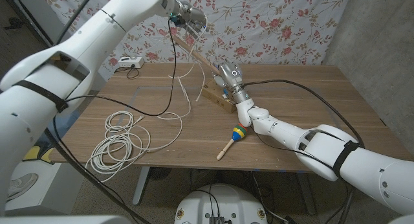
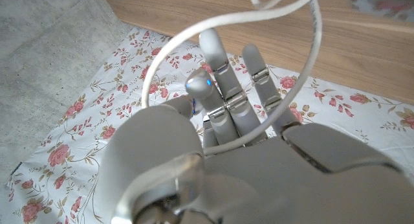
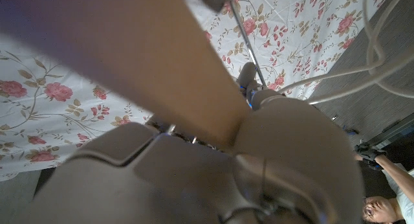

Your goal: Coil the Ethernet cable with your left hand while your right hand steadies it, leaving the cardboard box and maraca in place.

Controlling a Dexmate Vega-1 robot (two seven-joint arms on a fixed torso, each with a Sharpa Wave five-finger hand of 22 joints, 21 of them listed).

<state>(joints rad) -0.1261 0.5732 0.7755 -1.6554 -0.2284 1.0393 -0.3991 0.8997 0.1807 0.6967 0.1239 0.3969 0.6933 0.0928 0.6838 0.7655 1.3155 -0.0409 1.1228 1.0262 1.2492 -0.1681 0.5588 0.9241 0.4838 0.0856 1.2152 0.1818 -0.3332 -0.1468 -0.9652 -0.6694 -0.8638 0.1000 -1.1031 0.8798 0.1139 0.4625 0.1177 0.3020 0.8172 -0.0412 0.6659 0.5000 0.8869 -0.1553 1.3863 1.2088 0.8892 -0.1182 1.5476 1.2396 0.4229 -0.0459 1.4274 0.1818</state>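
The left hand, raised high near the middle, grips the Ethernet cable, which hangs to coils on the near-left surface, while the right hand grips the cardboard box.

The box is partly hidden behind the right robot hand, and the left robot hand is near the head view's upper edge.
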